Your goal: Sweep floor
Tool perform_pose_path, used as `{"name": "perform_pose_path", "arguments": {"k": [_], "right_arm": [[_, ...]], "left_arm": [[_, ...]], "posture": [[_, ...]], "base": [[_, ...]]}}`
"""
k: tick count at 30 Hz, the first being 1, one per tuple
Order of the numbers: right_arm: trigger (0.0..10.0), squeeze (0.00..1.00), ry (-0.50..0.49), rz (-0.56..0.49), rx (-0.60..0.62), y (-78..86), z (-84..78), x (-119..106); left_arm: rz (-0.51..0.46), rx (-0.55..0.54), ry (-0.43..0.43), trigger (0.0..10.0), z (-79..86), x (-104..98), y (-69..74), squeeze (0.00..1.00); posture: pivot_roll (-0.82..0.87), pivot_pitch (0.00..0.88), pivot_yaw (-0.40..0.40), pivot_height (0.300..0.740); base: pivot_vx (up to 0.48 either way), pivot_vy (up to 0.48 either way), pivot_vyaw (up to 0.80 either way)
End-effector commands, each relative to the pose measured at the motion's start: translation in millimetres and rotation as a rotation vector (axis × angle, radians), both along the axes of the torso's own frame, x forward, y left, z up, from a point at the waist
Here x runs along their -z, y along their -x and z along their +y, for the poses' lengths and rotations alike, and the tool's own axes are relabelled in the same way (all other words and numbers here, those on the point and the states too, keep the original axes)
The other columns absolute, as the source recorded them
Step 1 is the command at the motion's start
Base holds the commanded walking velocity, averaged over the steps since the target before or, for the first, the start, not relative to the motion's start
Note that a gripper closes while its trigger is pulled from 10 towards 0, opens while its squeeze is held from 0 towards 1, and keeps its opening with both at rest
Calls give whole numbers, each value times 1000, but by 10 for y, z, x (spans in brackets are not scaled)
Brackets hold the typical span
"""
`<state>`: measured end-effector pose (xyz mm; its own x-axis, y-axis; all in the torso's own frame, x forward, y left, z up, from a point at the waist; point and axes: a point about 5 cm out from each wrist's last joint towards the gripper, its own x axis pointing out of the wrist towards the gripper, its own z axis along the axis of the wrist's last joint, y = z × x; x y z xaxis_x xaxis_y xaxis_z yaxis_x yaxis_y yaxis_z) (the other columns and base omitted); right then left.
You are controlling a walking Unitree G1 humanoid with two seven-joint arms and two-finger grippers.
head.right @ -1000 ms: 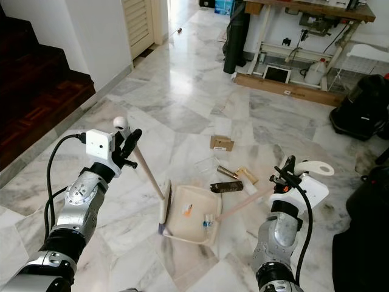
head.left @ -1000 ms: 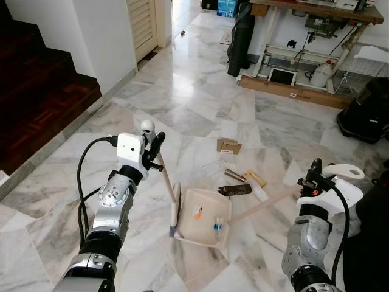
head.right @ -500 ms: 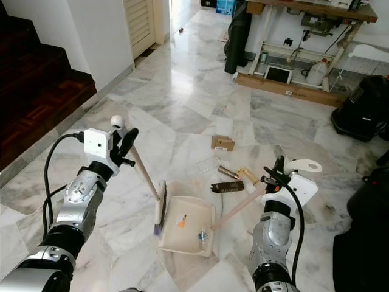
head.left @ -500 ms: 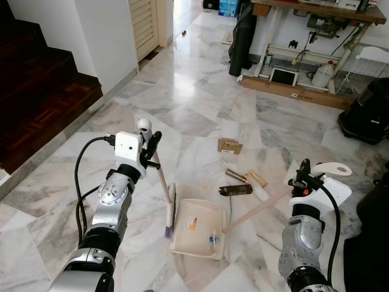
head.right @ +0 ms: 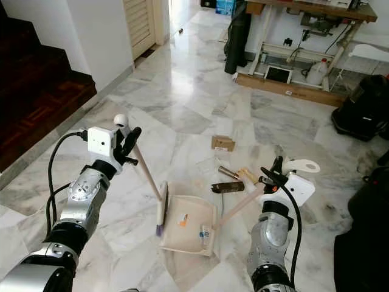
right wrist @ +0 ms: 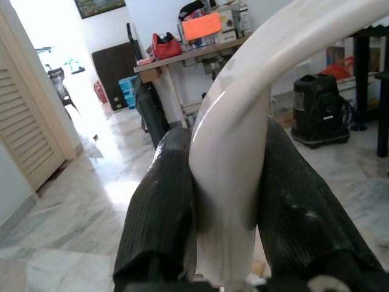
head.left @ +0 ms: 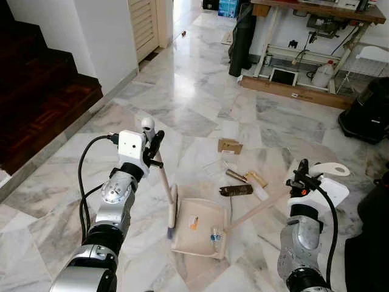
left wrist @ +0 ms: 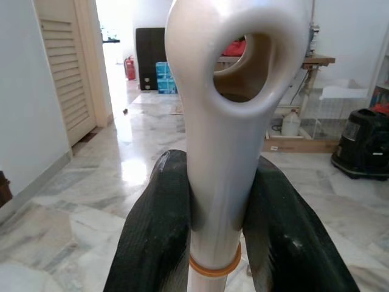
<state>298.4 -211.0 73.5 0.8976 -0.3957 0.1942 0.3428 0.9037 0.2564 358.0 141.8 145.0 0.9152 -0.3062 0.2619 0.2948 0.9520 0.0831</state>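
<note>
Two end effectors grip tools: left end effector (head.left: 153,146) pinches the broom handle (head.left: 163,176), brush head (head.left: 172,207) beside the dustpan (head.left: 200,222); right end effector (head.left: 302,176) clamps its long handle (head.left: 258,210); litter (head.left: 237,190) lies beyond.

L end effector (head.right: 129,145) clamped on broom (head.right: 148,180) handle, brush at left edge of dustpan (head.right: 188,224); R end effector (head.right: 270,175) grips dustpan's long handle. Litter (head.right: 226,187) on marble floor (head.right: 182,91) just beyond pan, scraps inside it
</note>
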Motion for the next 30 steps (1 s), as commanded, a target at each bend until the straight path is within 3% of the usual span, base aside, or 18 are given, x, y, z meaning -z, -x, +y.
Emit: {"name": "perform_pose_path", "arguments": {"k": [1,14,20,30], "right_arm": [[10000,0,35,-90,31,-34,-102,-206],[10000,0,97,-138,138,134,-385,-316],[10000,0,89,-140,178,209,-406,-299],[10000,0,115,-143,143,168,-414,-395]], "left_arm": [[-76,46,-19,10000,-117,-173,-50,0],[-46,165,6,10000,-476,-186,-91,0],[-51,175,-14,10000,-471,-213,-112,0],[-67,130,7,10000,-428,-237,-128,0]], "posture": [[101,0,-33,740],[-14,0,41,740],[0,0,16,740],[-13,0,-14,740]], "base": [[0,0,0],[0,0,0],[0,0,0],[0,0,0]]}}
